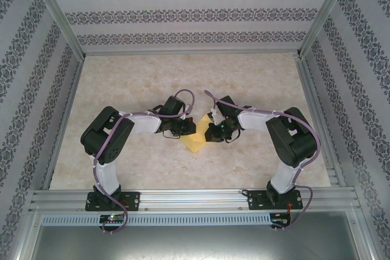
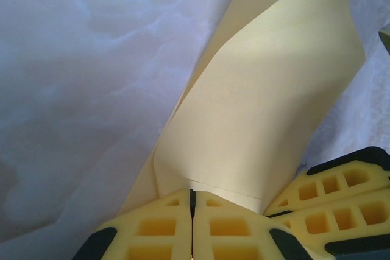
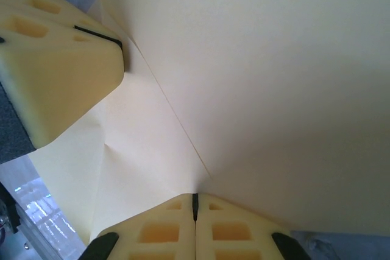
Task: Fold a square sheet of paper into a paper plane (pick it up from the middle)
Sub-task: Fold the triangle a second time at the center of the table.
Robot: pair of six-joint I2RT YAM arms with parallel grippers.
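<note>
Marbled table (image 1: 256, 83), patterned walls (image 1: 183, 10). Sheet of paper (image 1: 195, 143) sat part-folded mid-table. Left gripper (image 2: 192, 194) and right gripper (image 3: 195, 198) each pinched it, jaws closed. I judged: hold tension even and align edges before creasing.

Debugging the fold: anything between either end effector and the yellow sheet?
Nothing visible. The left end effector and right end effector are each shut directly on the sheet of paper, close beside each other.

Paper (image 1: 194, 142) btw L pincer (image 1: 187, 131), R pincer (image 1: 209, 133)
</note>
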